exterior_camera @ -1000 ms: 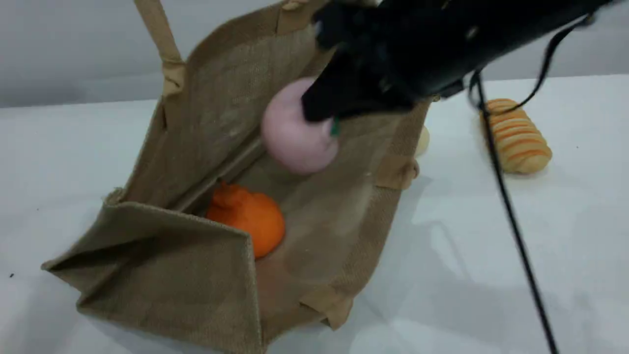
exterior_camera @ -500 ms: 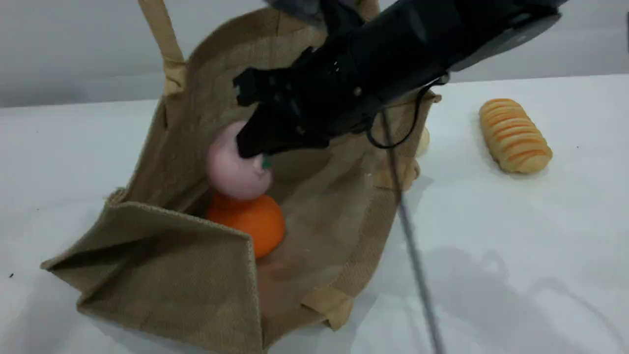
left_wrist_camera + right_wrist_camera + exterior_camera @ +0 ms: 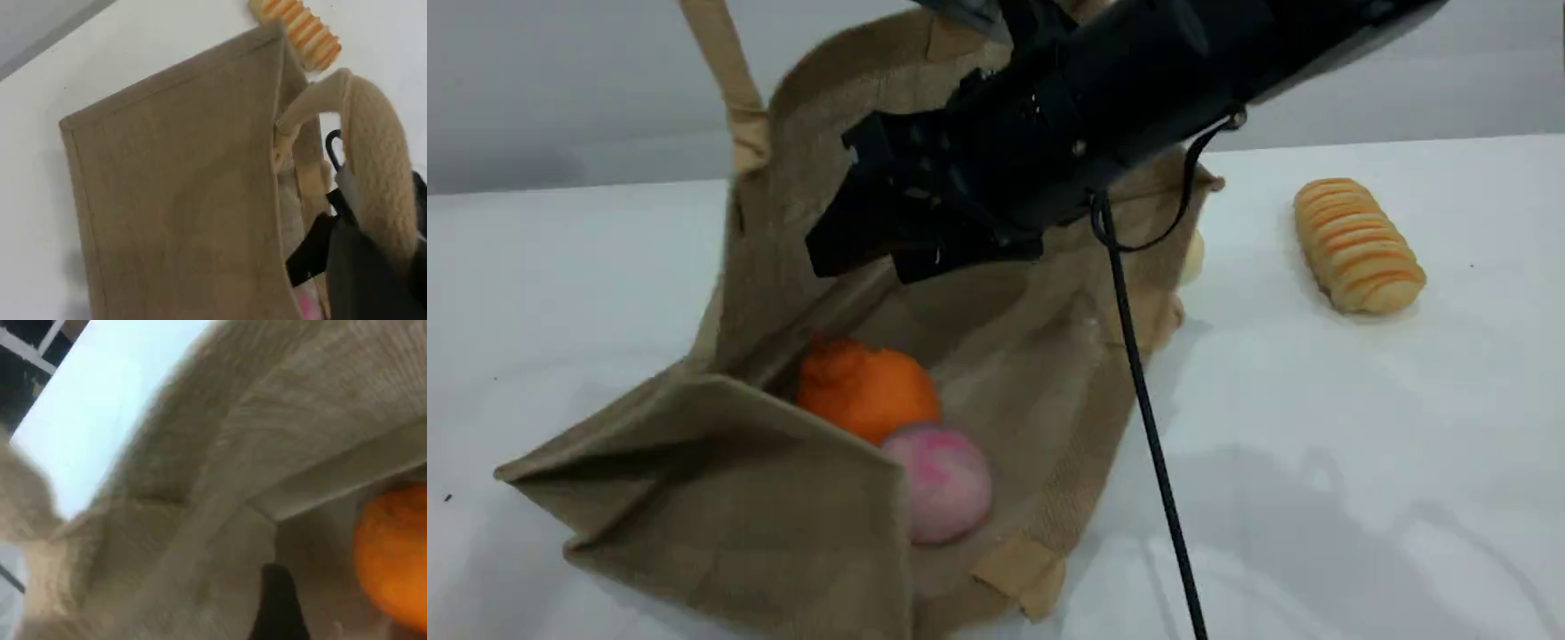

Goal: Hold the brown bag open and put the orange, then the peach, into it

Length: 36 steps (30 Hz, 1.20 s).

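Note:
The brown bag point(image 3: 720, 507) lies open on the white table, mouth toward the arms. Inside it rest the orange point(image 3: 867, 391) and, touching it at the front, the peach point(image 3: 944, 480). My right gripper point(image 3: 871, 262) hangs inside the bag's mouth above the fruits, open and empty. The right wrist view shows one fingertip point(image 3: 277, 603), the bag's inner wall point(image 3: 200, 520) and the orange point(image 3: 393, 553). My left gripper point(image 3: 373, 273) is shut on the bag's beige handle point(image 3: 377, 160), which rises taut out of the scene view's top; the bag's outer side point(image 3: 180, 213) fills its view.
A striped yellow-orange bread loaf point(image 3: 1359, 246) lies on the table to the right of the bag, also seen as the loaf point(image 3: 297, 30). A pale bun point(image 3: 1193, 255) peeks out behind the bag's right edge. A black cable point(image 3: 1147, 427) dangles from the right arm.
The right gripper carried the peach down-left into the bag and opened. The peach dropped and now lies beside the orange. The bag's left wall pulled up a little.

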Available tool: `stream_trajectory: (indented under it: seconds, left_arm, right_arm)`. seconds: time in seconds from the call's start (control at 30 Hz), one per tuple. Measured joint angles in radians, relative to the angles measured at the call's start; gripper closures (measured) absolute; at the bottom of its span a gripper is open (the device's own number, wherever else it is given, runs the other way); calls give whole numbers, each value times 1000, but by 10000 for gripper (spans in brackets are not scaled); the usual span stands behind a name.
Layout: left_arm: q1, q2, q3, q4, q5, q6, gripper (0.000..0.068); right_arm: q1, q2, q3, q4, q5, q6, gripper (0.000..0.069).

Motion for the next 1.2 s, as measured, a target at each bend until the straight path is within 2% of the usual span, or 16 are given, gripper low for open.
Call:
stream_trajectory:
  seconds: [0.17, 0.3, 0.5, 0.63, 0.87, 1.0, 1.2]
  left_arm:
    - [0, 0, 0, 0, 0, 0, 603]
    - [0, 0, 1, 0, 0, 0, 603]
    - [-1, 0, 62, -14, -4, 2, 603]
    - [-2, 0, 147, -45, -14, 19, 602]
    - [-2, 0, 316, -59, -189, 32, 586]
    - [-2, 1, 396, -56, -293, 31, 506]
    - [-2, 36, 450, -56, -426, 31, 289]
  right_arm:
    - [-36, -66, 1, -151, 0, 105, 254]
    - [-99, -147, 2, -313, 34, 230, 253]
    - [-218, -307, 2, -564, 171, 447, 255]
    - [-253, -426, 2, -719, 270, 575, 274]
    - [-251, -622, 2, -983, 375, 797, 311]
    - [-251, -723, 2, -1143, 430, 936, 313]
    - [-251, -862, 2, -1363, 552, 1120, 313]
